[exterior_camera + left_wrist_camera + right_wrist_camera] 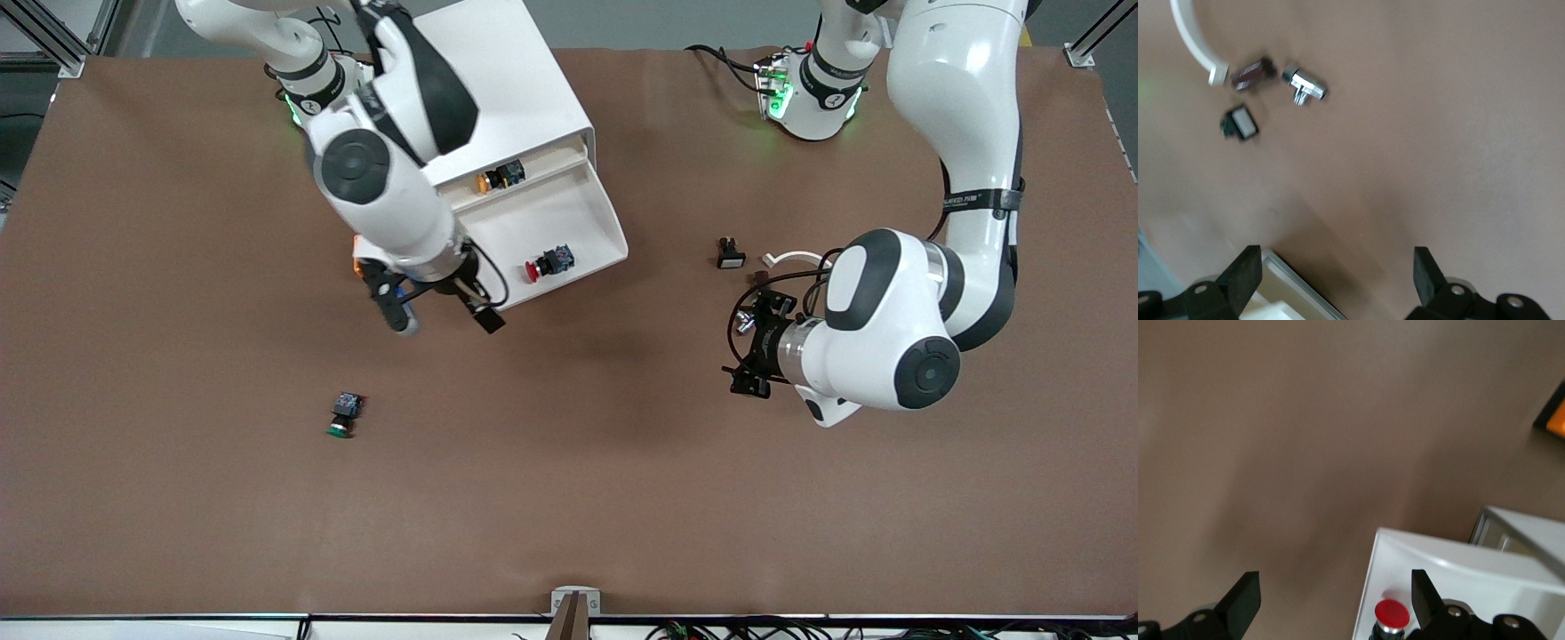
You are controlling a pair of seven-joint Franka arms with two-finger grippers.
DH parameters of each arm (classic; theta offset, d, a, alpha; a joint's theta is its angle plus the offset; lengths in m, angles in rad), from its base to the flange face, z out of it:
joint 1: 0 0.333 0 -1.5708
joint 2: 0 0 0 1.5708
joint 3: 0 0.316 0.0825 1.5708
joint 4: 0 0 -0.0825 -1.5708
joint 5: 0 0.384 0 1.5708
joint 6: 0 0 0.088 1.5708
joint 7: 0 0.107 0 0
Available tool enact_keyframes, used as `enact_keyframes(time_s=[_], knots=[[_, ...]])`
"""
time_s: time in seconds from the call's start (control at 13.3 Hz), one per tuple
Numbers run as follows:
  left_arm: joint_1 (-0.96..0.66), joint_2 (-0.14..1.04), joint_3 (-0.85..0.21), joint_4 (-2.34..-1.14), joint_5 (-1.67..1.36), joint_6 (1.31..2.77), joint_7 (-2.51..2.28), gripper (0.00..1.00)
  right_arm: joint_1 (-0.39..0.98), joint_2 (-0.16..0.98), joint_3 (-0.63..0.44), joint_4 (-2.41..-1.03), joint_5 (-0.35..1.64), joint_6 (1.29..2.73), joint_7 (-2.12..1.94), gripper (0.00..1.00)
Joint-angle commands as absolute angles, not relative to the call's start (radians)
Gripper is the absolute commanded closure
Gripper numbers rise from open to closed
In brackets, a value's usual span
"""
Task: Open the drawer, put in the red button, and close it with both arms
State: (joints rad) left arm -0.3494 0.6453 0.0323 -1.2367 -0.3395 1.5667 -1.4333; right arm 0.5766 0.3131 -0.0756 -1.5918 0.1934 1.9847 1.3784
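A brown tabletop [569, 462] fills the front view, with grey floor and aluminium frame posts showing past its edges. The white cabinet [520, 98] stands at the right arm's end, and the drawer [582, 209] is pulled out toward the front camera.

The red button [548, 263] lies on its side in the drawer, near the front lip, cap pointing toward the right arm's end. A yellow-capped button [500, 176] rests in the tier above. The right gripper [440, 316] hangs over the table just off the drawer's front corner, with the red button at about 2 o'clock from it in the front view. Its fingers [1245, 600] are spread wide and hold nothing. An orange box [358, 253] peeks out beside the right wrist.

The left gripper [745, 345] hovers over bare table at the left arm's end, jaws also apart and empty. The drawer sits at roughly 10 o'clock from it. Near it lie a white-faced black switch [730, 254], a curved white tube [1195, 40] and a small metal fitting [1305, 84].

A green-capped button [344, 414] lies alone on the table, nearer the front camera than the cabinet.
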Motion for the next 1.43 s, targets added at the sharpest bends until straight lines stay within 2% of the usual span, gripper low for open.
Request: enact_keyframes(time_s=[0.0,0.15,0.6,0.83,1.13,1.35], knots=[[-0.377,0.635,0.031,-1.259,-0.282,1.569,-1.21,0.0,0.471,0.259,-0.058,-1.595,0.186,1.894,1.17,0.0],[-0.42,0.647,0.031,-1.259,-0.233,1.586,-1.109,0.0,0.384,0.23,-0.058,-1.595,0.187,1.83,1.013,0.0],[-0.607,0.681,0.025,-1.262,-0.186,1.784,-1.058,0.0,0.115,0.12,-0.075,-1.603,0.186,1.684,0.414,0.0],[-0.696,0.706,0.025,-1.278,-0.189,1.885,-1.065,0.0,0.103,0.074,-0.165,-1.609,0.172,1.649,0.157,0.0],[-0.794,0.719,0.025,-1.299,-0.183,1.901,-1.072,0.0,0.103,-0.038,-0.144,-1.681,0.045,1.651,0.106,0.0],[-0.834,0.719,0.025,-1.318,-0.186,1.902,-1.077,0.0,0.109,-0.06,-0.132,-1.69,0.015,1.646,0.092,0.0]])
